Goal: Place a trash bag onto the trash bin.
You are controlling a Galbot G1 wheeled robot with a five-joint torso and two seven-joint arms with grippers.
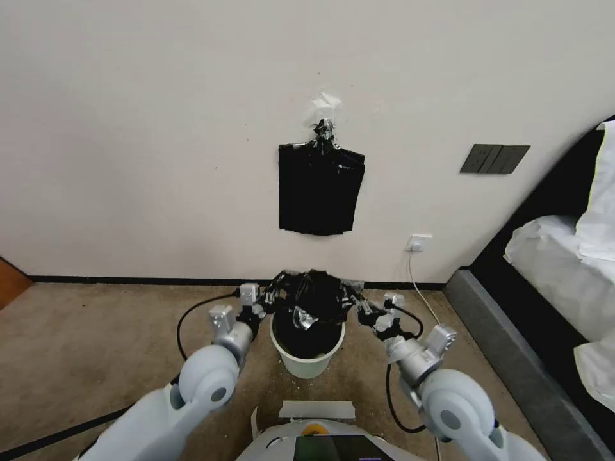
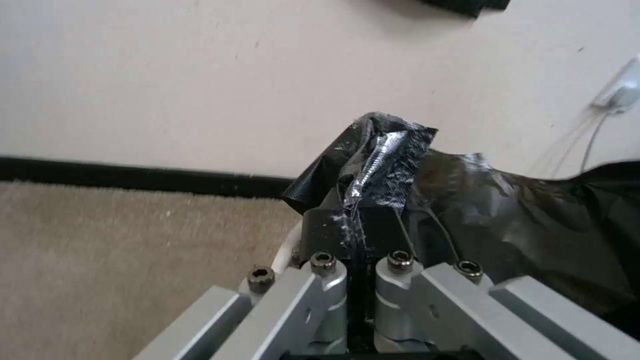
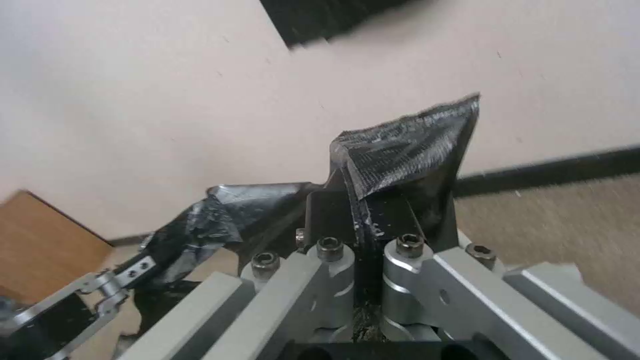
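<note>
the left claw and right claw each clamp an edge of the thin crinkly black plastic trash bag, stretched above the round cream-white plastic trash bin on the floor. next, i think, lower it over the rim.

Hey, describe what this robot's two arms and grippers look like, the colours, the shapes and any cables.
Both arms have smooth, rounded, pale grey-white shells ending in silver metal wrists, and a black cable loops beside each. The left gripper and right gripper have flat silver linkage bars fastened with dark hex-socket screws, carrying black fingers.
</note>
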